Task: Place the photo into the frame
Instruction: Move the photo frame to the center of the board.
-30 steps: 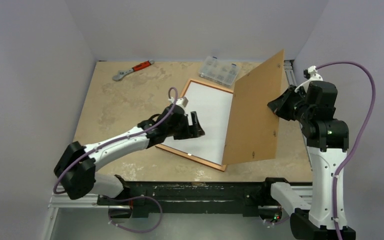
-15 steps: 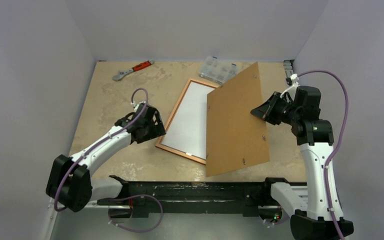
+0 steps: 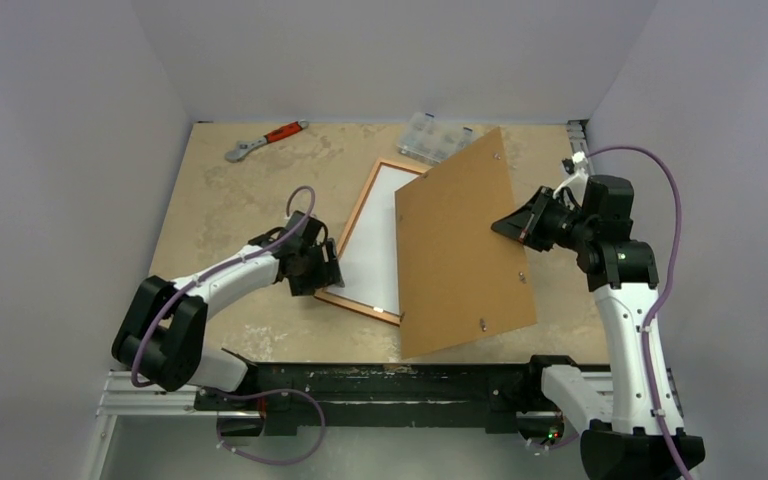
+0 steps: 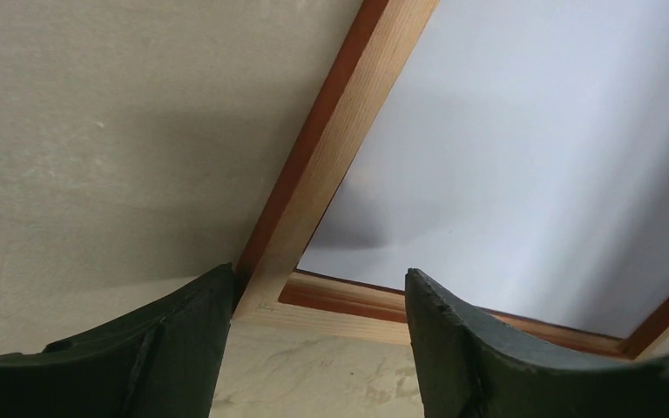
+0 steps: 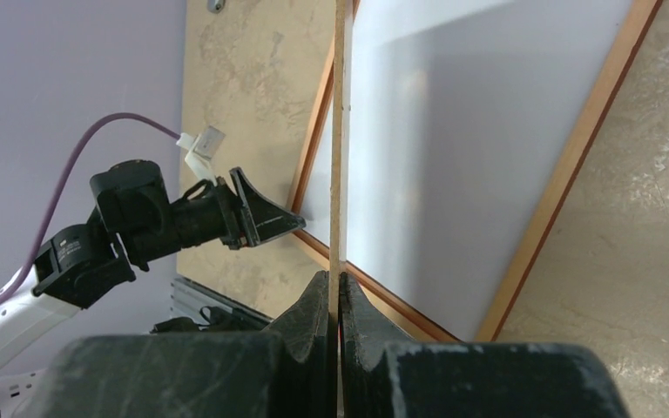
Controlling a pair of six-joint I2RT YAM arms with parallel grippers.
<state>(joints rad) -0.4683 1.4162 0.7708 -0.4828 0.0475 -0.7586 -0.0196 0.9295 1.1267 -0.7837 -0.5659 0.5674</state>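
Tan surface [image 3: 230, 210], pale walls [image 3: 380, 60] enclosing it, carrying frame [image 4: 335, 148], wrench [image 3: 263, 140], parts box [image 3: 440, 138]. Left end effector [image 3: 328, 274] hanging released at frame corner; right end effector [image 5: 338, 287] clenching tilted brown board [image 3: 460, 250].

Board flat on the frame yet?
No, the board sits tilted over the frame, its right edge raised high.

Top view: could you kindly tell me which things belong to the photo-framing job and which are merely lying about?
Job: frame; photo lying in it, white back up; backing board pinched by right gripper; open left gripper at the frame's corner.
Lying about: wrench; clear parts box.
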